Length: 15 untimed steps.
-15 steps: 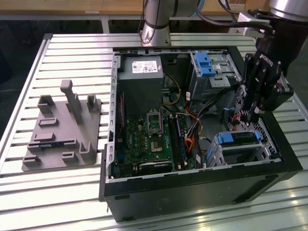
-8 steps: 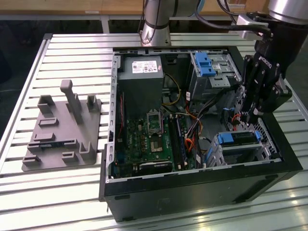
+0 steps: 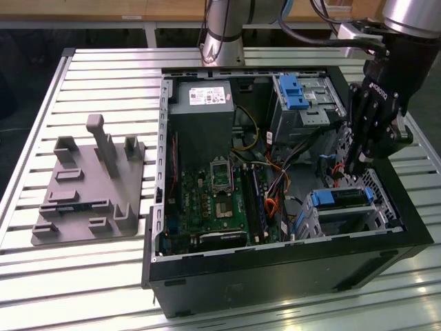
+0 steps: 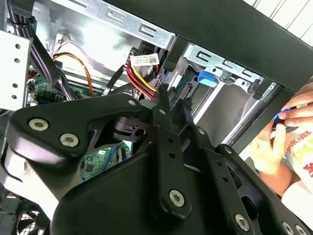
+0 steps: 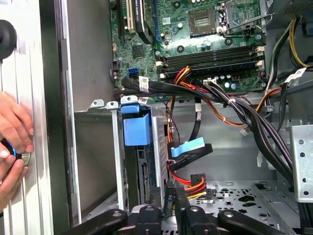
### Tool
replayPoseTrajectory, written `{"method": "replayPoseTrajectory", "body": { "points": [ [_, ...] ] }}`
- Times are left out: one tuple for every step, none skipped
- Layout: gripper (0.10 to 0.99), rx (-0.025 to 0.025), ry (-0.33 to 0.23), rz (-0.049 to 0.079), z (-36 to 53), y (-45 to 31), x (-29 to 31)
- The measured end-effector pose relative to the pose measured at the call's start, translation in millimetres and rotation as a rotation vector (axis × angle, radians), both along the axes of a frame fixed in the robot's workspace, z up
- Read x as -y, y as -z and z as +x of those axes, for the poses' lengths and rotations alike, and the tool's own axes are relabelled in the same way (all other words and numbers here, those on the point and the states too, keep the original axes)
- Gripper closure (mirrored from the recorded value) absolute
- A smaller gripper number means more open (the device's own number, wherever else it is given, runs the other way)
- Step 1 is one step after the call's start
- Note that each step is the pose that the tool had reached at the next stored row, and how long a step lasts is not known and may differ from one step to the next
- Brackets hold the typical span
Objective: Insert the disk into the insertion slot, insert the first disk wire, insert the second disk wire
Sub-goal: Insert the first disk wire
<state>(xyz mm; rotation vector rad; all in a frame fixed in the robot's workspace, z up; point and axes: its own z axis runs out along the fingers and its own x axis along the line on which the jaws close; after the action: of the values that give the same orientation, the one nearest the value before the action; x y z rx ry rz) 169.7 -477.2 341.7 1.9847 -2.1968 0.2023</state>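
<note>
Disk [image 3: 342, 198] in insertion slot [image 3: 378, 195], pincer [image 3: 351, 167] above

The disk [image 3: 342, 198] (blue-framed) apparently sits seated inside the insertion slot [image 3: 308, 222].

- In the exterior view, bright, even light falls from above; the slatted surface [image 3: 103, 83] gleams, with white glare on its nearest slats
- The computer case [image 3: 289, 265] is dimmer inside, its black walls in shadow
- In the second wrist view, glare bleaches the metal panel [image 4: 93, 39]; the gripper [image 4: 173, 98] is a dark, soft mass near the lens
- In the first wrist view, the motherboard [image 5: 205, 44] is evenly lit and crisp
</note>
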Motion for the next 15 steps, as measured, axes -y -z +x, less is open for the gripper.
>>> {"method": "replayPoseTrajectory", "body": {
  "points": [
    [0.827, 0.0002, 0.0, 0.002, -0.1, 0.2, 0.0],
    [0.827, 0.0003, 0.0, 0.003, -0.2, 0.4, 0.0],
    [0.827, 0.0004, 0.001, 0.005, -0.2, 0.5, 0.0],
    [0.827, 0.0005, 0.001, 0.006, -0.2, 0.7, 0.1],
    [0.827, 0.0006, 0.001, 0.008, -0.3, 0.9, 0.1],
    [0.827, 0.0006, 0.001, 0.01, -0.3, 1.0, 0.1],
    [0.827, 0.0007, 0.002, 0.011, -0.3, 1.2, 0.1],
    [0.827, 0.0006, 0.002, 0.013, -0.3, 1.3, 0.1],
    [0.827, 0.0007, 0.002, 0.015, -0.3, 1.4, 0.1],
    [0.827, 0.0006, 0.003, 0.016, -0.3, 1.6, 0.2],
    [0.827, 0.0006, 0.003, 0.017, -0.3, 1.8, 0.3],
    [0.843, 0.0006, 0.003, 0.018, -0.3, 1.9, 0.3],
    [0.843, 0.0006, 0.004, 0.019, -0.3, 2.0, 0.5],
    [0.91, 0.0007, 0.004, 0.019, -0.3, 2.2, 0.7],
    [0.922, 0.0007, 0.004, 0.02, -0.3, 2.3, 0.9]
  ]
}}
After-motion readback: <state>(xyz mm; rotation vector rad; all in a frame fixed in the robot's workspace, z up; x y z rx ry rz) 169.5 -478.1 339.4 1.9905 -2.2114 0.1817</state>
